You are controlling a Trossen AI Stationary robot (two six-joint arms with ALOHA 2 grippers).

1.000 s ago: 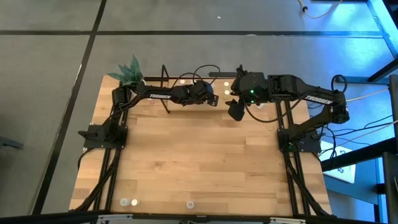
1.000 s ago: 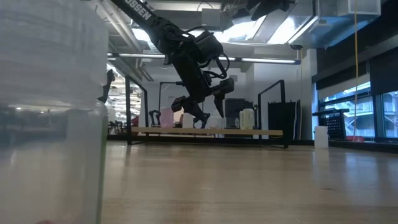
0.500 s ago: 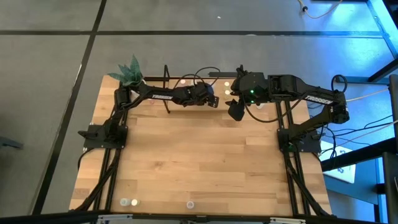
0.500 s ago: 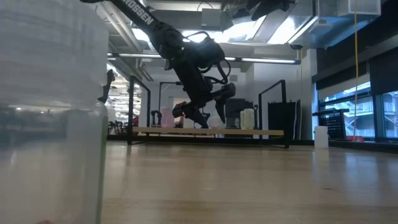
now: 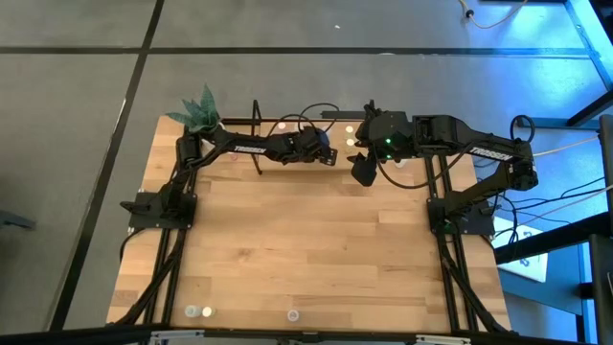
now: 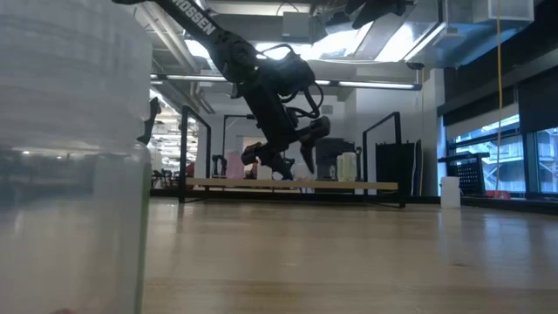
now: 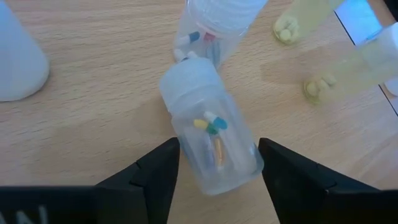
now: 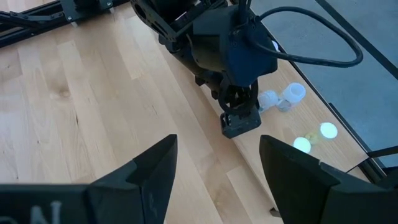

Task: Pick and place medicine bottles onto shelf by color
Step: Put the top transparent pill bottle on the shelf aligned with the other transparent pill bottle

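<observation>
The wooden counter [image 5: 316, 240] carries the shelf [image 5: 287, 123] at its far edge. "TROSSEN" shows on both arms. The right gripper [image 5: 362, 172] hangs apart, empty. The left gripper [image 7: 217, 165], fingers apart, straddles 1 tipped white-capped medicine bottle [image 7: 211, 137] lying on the shelf.

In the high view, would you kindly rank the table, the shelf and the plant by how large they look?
1. Table, by far the largest.
2. Shelf, along the table's far edge, partly hidden by the arms.
3. Plant, at the far left corner, smallest.
</observation>
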